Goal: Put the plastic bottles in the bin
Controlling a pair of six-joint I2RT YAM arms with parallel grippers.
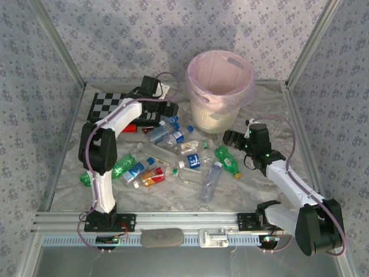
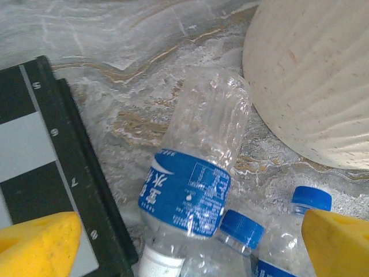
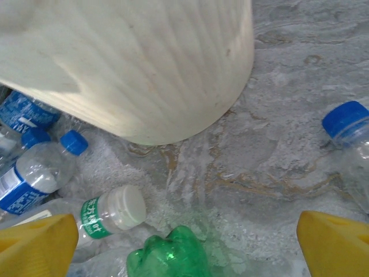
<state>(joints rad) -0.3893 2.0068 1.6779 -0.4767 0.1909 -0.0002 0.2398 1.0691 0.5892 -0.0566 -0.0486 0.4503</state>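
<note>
Pick-up stage: left tool (image 2: 185,245), spread wide and empty, is hovering over a clear blue-labelled bottle (image 2: 193,184) lying between chessboard (image 2: 34,156) and bin (image 2: 311,75); gripping its ribbed body squarely looks best. Other bottles (image 1: 190,161) are lying on the table (image 1: 259,193); right tool (image 3: 187,245) is hanging wide and empty beside the bin.
</note>
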